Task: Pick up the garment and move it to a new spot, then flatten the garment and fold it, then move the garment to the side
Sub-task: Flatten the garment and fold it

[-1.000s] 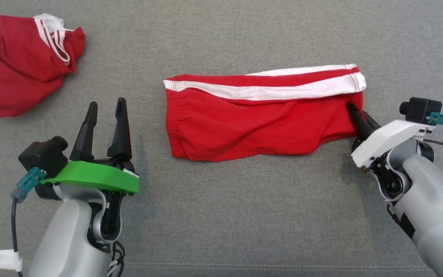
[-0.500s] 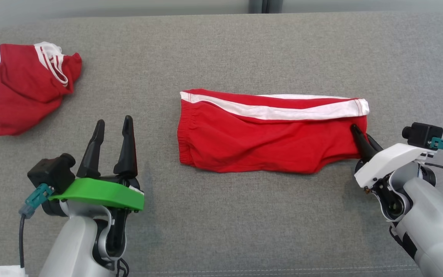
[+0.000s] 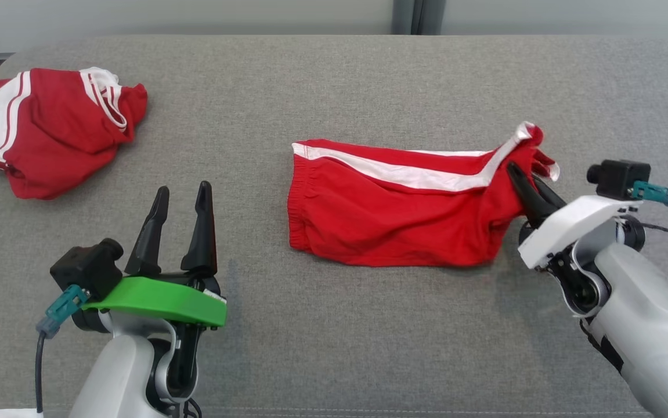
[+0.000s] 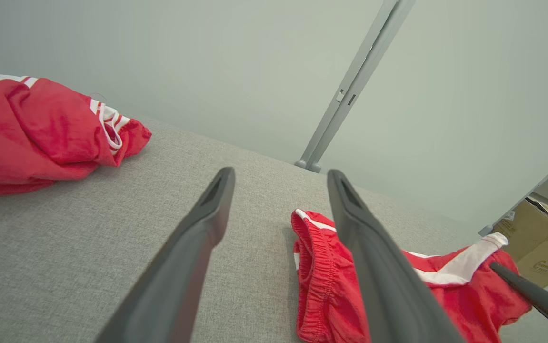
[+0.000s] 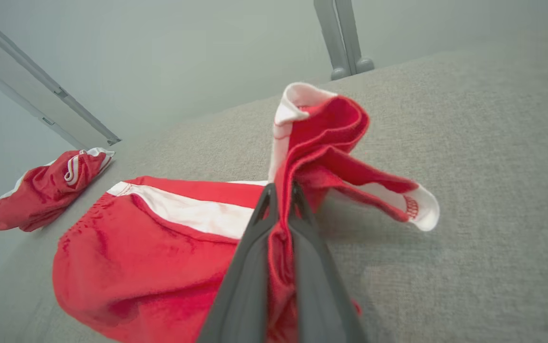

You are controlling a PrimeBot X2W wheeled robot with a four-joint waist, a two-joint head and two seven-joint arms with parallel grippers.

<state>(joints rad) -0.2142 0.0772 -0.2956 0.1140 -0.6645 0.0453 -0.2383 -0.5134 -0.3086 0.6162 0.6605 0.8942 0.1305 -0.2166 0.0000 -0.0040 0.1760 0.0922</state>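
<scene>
The grey upholstered surface spans the frame, and the garment, red shorts with a white side stripe, lies on it just right of centre. It looks light, soft and limp, so it should sag and trail from any single hold. The elastic waistband at its left end or a doubled hem would likely give the firmest purchase. A second red garment sits crumpled at the upper left, well apart. The right gripper has its fingers pinched together on the shorts' right leg hem, while the left gripper hovers at the lower left, fingers spread and holding nothing. A second ago that hem lay flat. Now it is raised and bunched, its white-edged corner flopping free, and the camera has tilted up.
</scene>
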